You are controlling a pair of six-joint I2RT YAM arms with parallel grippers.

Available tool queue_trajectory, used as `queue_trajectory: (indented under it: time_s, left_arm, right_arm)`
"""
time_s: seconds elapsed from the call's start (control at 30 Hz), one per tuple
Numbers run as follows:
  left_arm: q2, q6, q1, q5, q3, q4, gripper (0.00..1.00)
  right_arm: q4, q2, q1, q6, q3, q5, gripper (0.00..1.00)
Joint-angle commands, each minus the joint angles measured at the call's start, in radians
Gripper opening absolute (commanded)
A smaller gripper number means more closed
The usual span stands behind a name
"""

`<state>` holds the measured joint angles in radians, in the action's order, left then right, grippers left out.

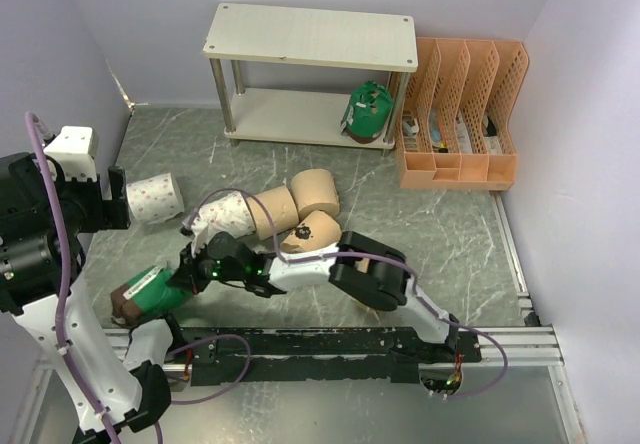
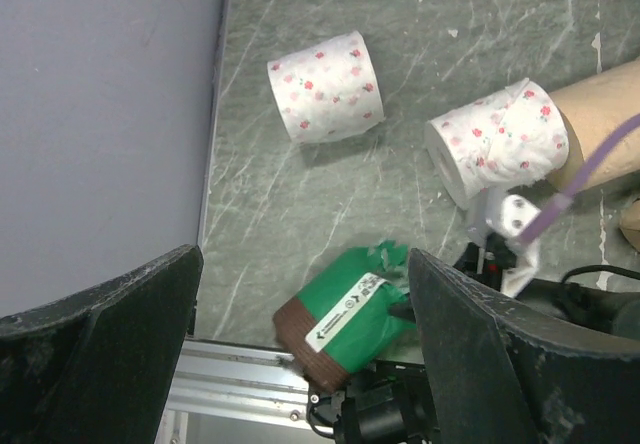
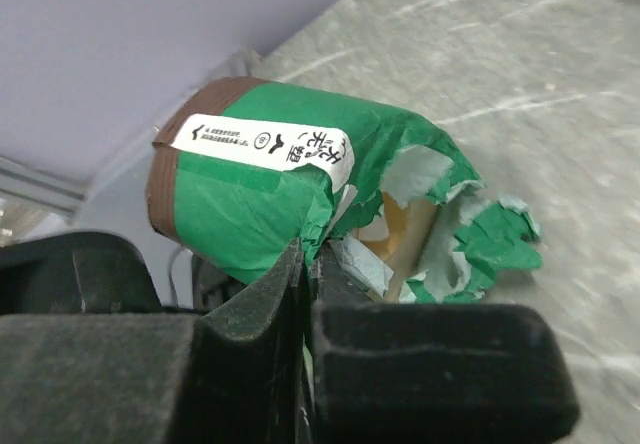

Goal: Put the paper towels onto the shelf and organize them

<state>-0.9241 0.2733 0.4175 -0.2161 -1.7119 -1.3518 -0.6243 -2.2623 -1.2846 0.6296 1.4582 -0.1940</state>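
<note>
Checking in from the remote desk on the paper-towel job; the right gripper (image 3: 305, 264) had its fingers pressed together on a fold of wrapper on the green-wrapped roll (image 3: 260, 184), so it was pinching paper rather than clamping the body; my guess is the roll, lying on its side at the near-left of the table (image 1: 440, 224), was too fat to take across. The wrapper was torn open at one end with the cardboard core showing; a grip on loose paper like that could rip further on the lift, I reckon.

The left gripper (image 2: 302, 256) hung above the same roll with jaws spread wide, holding nothing; probably just parked out of the way.

On the shelf (image 1: 310, 36) a second green roll (image 1: 368, 111) stood at the right end of the lower board, so this one likely belongs beside it; two white floral rolls (image 1: 155, 199) and the tan rolls (image 1: 315, 192) lay on the table between the arms and the shelf.

Writing: a white label strip (image 3: 270, 144) on the green wrapper carried black print, an arrow and what looked like East Asian characters; I couldn't read it. Nothing legible on the orange file organizer (image 1: 460, 114) either.
</note>
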Motion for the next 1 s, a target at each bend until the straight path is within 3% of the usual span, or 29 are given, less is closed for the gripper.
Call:
queue_trajectory:
  time_s: [0.0,0.2,0.47,0.63,0.73,0.97]
  left_arm:
    - [0.014,-0.007,0.008,0.007,0.030,0.032,0.96]
    - [-0.022,-0.004,0.008,-0.079,-0.012,-0.004,0.95]
    - [-0.030,-0.021,0.008,-0.098,0.023,0.023,0.96]
    - [-0.011,-0.035,0.008,-0.117,0.101,0.066,0.95]
    - [-0.005,-0.041,0.008,-0.118,0.156,0.096,0.96]
    - [-0.012,-0.047,0.009,-0.122,0.223,0.148,0.96]
  right_arm:
    - [0.146,0.224,0.001,-0.214,-0.081,0.179,0.00]
    - [0.375,0.524,0.014,-0.502,-0.158,0.475,0.00]
    - [0.523,0.742,0.149,-0.621,-0.160,0.594,0.00]
    - [0.583,0.745,0.339,-0.678,-0.098,0.614,0.00]
    - [0.619,0.707,0.474,-0.669,-0.032,0.545,0.00]
    - [0.654,0.500,0.676,-0.713,0.189,0.425,0.00]
